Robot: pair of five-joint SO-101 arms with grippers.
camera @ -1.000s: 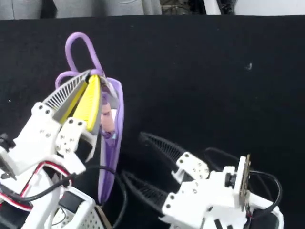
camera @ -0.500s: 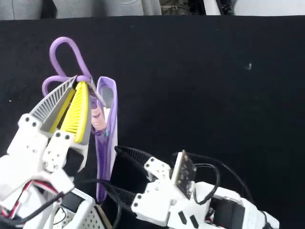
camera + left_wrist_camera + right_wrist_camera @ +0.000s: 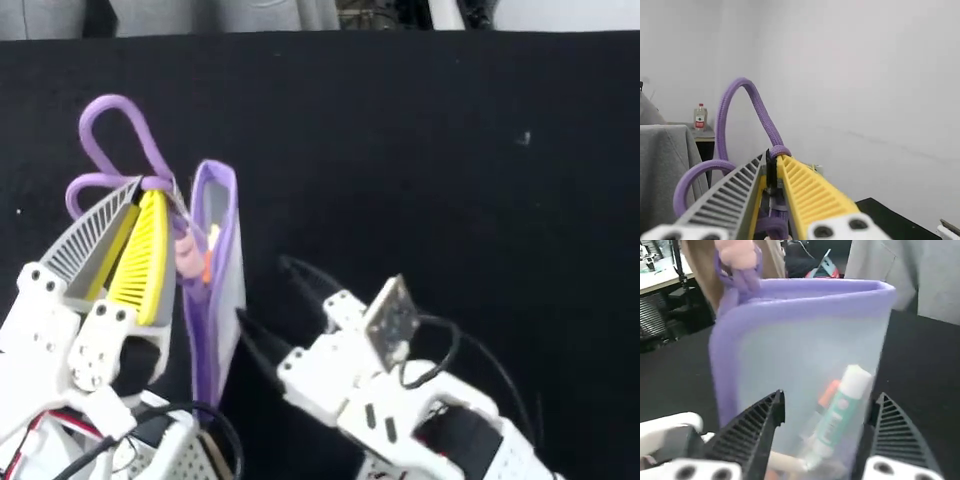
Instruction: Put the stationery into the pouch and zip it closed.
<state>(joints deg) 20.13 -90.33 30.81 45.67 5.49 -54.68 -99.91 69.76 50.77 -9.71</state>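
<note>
We count one purple-edged translucent plastic pouch (image 3: pixel 215 290). Inside the pouch we make out three stationery pieces: one white-capped teal tube (image 3: pixel 840 415), one orange stick (image 3: pixel 828 390) and one pale stick (image 3: pixel 785 460). Just beside the pouch are one purple braided cord (image 3: pixel 110 130), in two loops, and one pink tag (image 3: pixel 188 258). Two grippers flank the pouch: the left gripper (image 3: pixel 150 185) and the right gripper (image 3: pixel 262 290).

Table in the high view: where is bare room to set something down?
On the table, the far right and the strip behind the pouch are bare. The near left is crowded: the left gripper clamps the pouch's cord, the open right gripper sits beside the pouch.
</note>
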